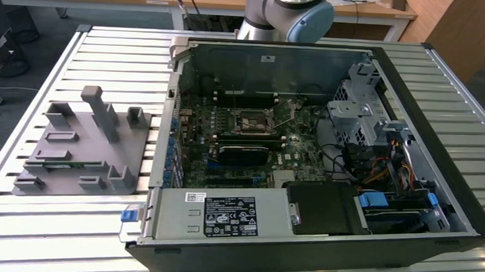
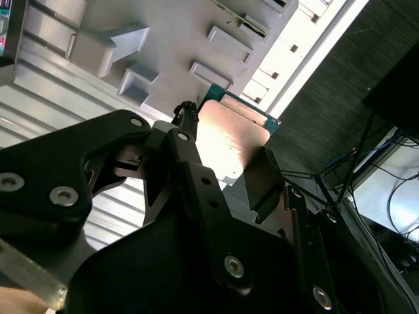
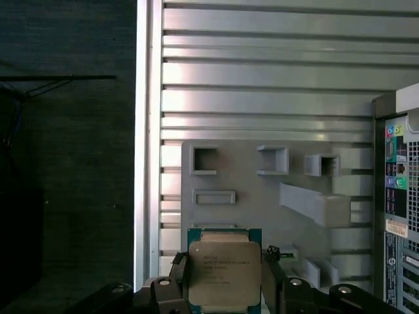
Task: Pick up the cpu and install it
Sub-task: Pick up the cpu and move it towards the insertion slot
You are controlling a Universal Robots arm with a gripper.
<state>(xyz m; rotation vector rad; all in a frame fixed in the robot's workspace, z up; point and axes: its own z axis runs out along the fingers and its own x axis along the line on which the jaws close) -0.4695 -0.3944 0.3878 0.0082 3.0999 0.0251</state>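
Between the black fingers (image 3: 273, 263) of the gripper (image 3: 226, 267): the cpu (image 3: 224, 271), clamped on two opposite edges, silver top facing the camera, thin green border visible around it. The fingers were closed on the chip, one on each side.

Second wrist view: same cpu (image 2: 229, 140) seen at a slant, its metal top catching glare, pinched between the gripper's (image 2: 226, 154) fingers (image 2: 190, 163). Linkage and screws of the gripper body in the foreground.

Behind the cpu in both wrist views: grey fixture (image 3: 262, 196) with raised pockets and blocks, lying on the slatted metal table (image 3: 262, 65). The cpu was held off the fixture, apart from its surface, over the fixture's near edge. Rear panel of the case (image 3: 399, 196) beside the fixture.

Exterior view, upper centre of frame: arm (image 1: 283, 13), one grey-and-blue joint showing.
Exterior view, centre and right: open case (image 1: 438, 88) lying on its side on the table (image 1: 108, 59); green board (image 1: 242, 154) inside, with socket (image 1: 254, 120) near the board's middle, its metal frame visible.
Exterior view, lower centre: power supply (image 1: 223, 214) with a label.
Exterior view, left: fixture (image 1: 72, 160), just beside the case.
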